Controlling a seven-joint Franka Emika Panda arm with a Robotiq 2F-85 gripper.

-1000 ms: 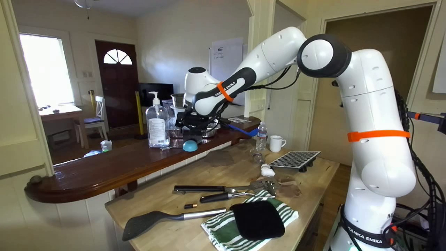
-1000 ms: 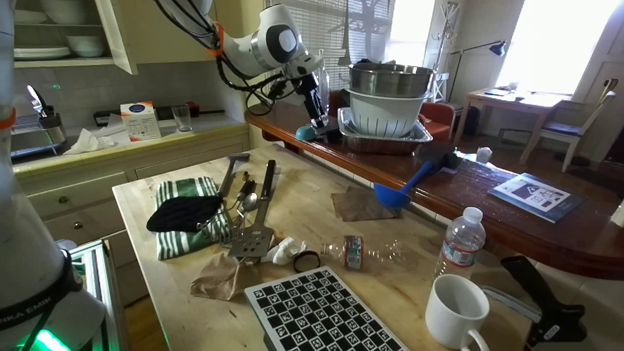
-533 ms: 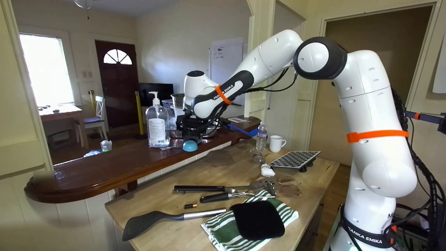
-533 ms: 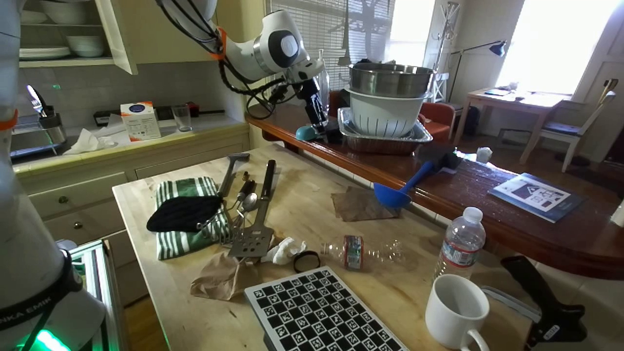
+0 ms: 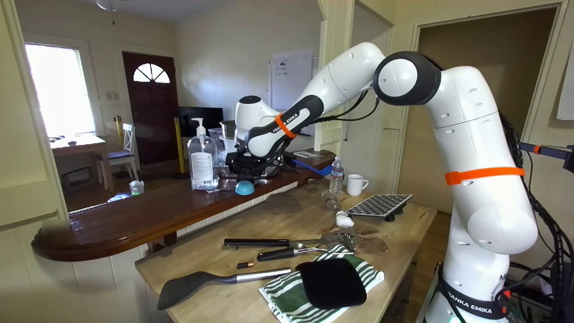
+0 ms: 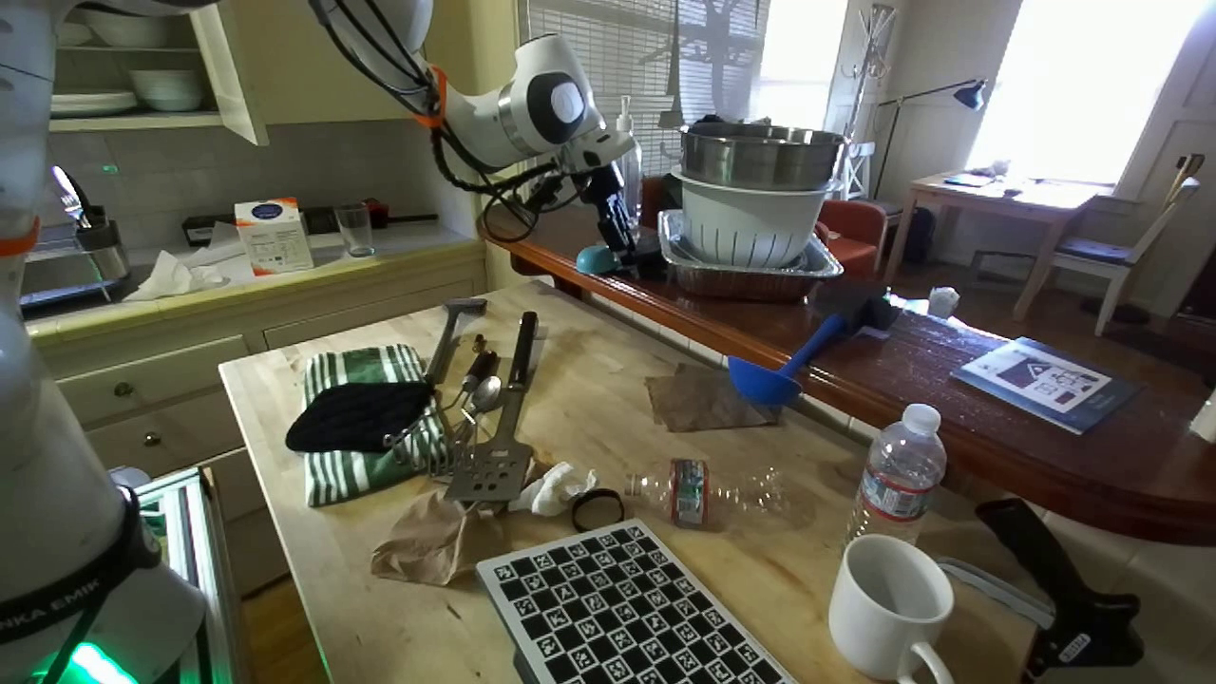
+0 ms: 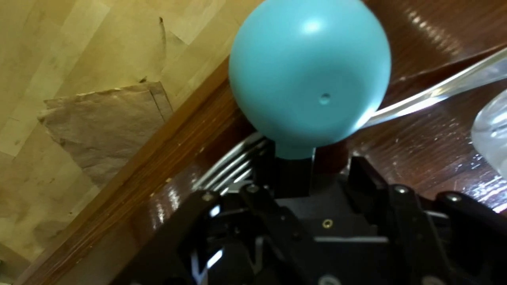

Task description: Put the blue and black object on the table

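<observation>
The blue and black object [image 7: 309,75] lies on the dark counter, its light-blue round end toward the top of the wrist view and its black part [image 7: 294,178] running down between my fingers. Both exterior views show the blue end [image 5: 244,188] near the counter's edge, beside the fingers. My gripper [image 7: 313,162] is down around the black part. One finger is close against it, whether touching I cannot tell; the other finger [image 7: 362,174] stands apart, with a visible gap. The pale wooden table [image 6: 589,380] lies below the counter.
On the counter [image 5: 134,215] stand a pump bottle [image 5: 202,166] and a foil tray [image 6: 750,280] with stacked bowls. A fork [image 7: 227,166] lies by my fingers. A blue ladle [image 6: 765,380] overhangs the table, which holds spatulas, a striped towel [image 6: 328,480], bottles and a mug [image 6: 888,608].
The arm has come down a little toward the counter, and my jaws have drawn closer together around the black part. The blue and black object has stayed in place.
</observation>
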